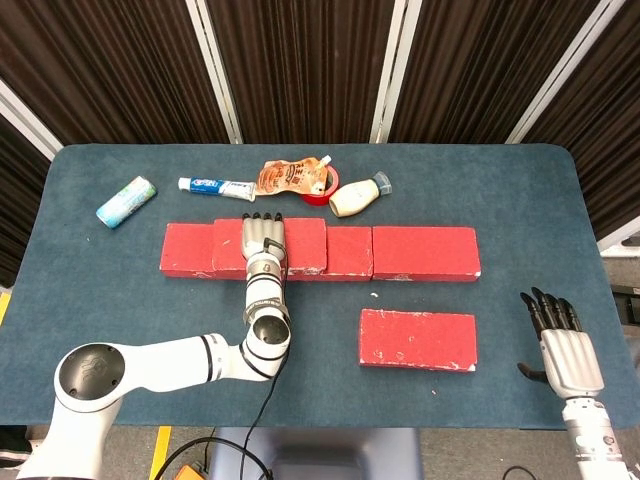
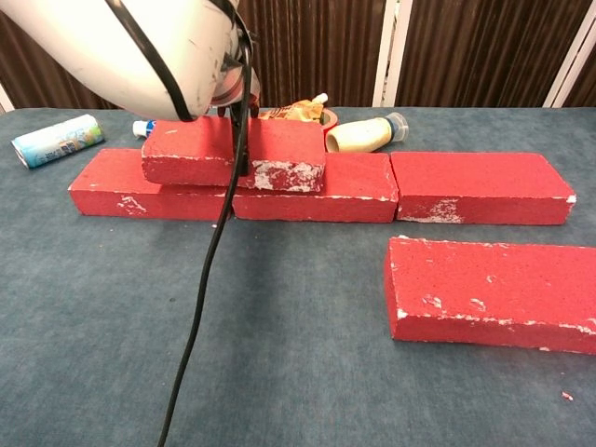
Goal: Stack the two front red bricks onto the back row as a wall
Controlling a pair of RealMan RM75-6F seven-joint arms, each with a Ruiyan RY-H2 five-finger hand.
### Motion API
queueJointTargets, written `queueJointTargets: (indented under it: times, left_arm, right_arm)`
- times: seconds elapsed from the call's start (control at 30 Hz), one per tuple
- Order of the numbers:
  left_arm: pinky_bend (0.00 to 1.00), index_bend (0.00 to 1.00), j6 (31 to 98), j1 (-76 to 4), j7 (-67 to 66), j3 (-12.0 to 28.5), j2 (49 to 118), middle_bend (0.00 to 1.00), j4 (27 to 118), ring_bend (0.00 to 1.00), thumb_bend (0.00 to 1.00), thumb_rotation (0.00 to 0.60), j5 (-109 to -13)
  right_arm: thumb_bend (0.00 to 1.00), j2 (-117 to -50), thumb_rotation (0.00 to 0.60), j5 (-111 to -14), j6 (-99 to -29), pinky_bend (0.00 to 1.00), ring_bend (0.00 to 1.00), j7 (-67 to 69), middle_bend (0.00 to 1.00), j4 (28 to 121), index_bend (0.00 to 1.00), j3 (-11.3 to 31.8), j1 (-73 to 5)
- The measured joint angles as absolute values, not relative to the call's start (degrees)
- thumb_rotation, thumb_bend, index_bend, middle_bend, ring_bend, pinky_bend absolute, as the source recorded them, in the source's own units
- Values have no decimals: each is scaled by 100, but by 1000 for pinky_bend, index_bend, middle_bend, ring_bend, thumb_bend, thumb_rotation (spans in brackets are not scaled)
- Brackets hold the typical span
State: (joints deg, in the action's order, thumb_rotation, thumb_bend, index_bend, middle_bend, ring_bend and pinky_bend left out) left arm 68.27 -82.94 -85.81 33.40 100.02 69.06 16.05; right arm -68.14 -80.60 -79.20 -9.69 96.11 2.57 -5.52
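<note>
A row of red bricks [image 1: 425, 252] lies across the middle of the blue table [image 1: 100, 310]. On its left part sits another red brick [image 1: 300, 245], which straddles the seam between two bricks below [image 2: 233, 154]. My left hand [image 1: 263, 238] grips this upper brick from above, with fingers over its far edge. In the chest view my left arm [image 2: 121, 47] hides most of that hand. One more red brick [image 1: 417, 338] lies flat alone in front of the row, to the right [image 2: 494, 289]. My right hand [image 1: 565, 345] hovers open near the table's front right corner, holding nothing.
Behind the row lie a light blue tube [image 1: 126, 201], a toothpaste tube [image 1: 215, 185], an orange pouch [image 1: 290, 176], a red tape roll [image 1: 322, 192] and a white bottle [image 1: 358, 196]. A black cable [image 2: 200, 307] hangs from my left arm over the front of the table.
</note>
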Motion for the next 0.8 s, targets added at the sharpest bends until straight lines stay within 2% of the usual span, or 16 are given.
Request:
queueJointTargets:
  times: [0.8]
  left_arm:
    - [124,0,6798,-8215,-8605,3400,10161,98,6776,73,223,600,1427]
  right_arm:
    - [0,-6795,600,-8048,-7942,0,0,-960,109,9630,124,263,-541]
